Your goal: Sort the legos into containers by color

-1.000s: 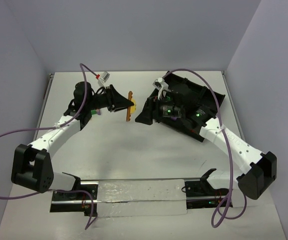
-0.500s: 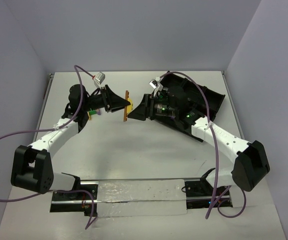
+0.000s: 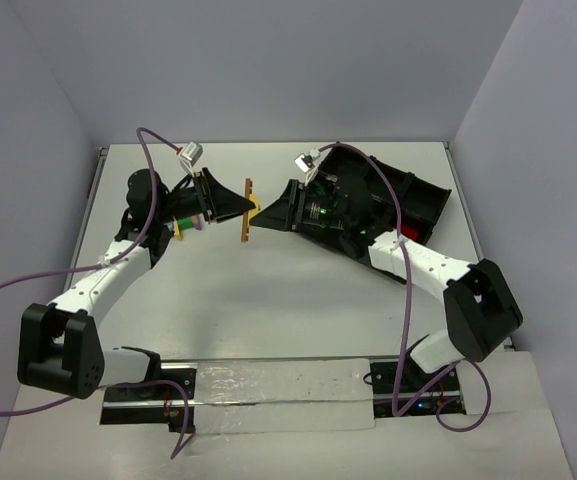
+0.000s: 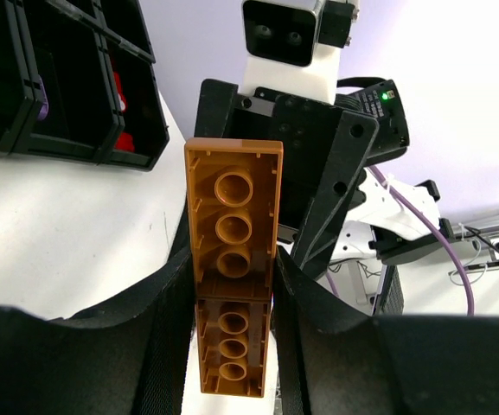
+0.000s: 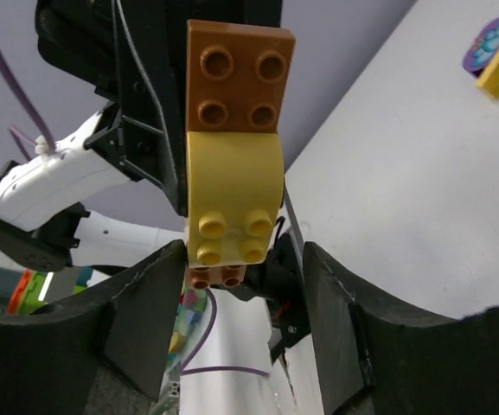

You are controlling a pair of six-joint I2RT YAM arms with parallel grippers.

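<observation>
Left gripper [image 3: 242,207] is clamped on the long edges of the brown plate [image 3: 247,190], holding it upright in the air above the table [image 3: 268,310] between the two arms. The yellow brick [image 3: 255,210] stuck to the plate faces the right gripper [image 3: 265,215]. I judge it is offered this way so the other arm can pull the yellow piece off, since the two colours belong in different bins. From above, both forearms reach inward and meet nose to nose beside the black tray [image 3: 430,190], the right arm stretched across it, and a small loose cluster [image 3: 180,226] lies on the table by the left wrist. In the left wrist view, the fingers [image 4: 167,320] press on the plate's lower half, its hollow underside toward the camera and its upper half standing free. The right gripper's body is close behind, and a red brick [image 4: 121,138] lies in one tray compartment at upper left. In the right wrist view the studded side shows, with the yellow brick seated across the plate's middle and brown visible above and just below it. The right fingers [image 5: 331,311] stand spread on either side of the yellow brick's lower end with a gap on at least one side, so they grasp nothing yet. They likely need to close on the yellow alone, clear of the brown edges.
</observation>
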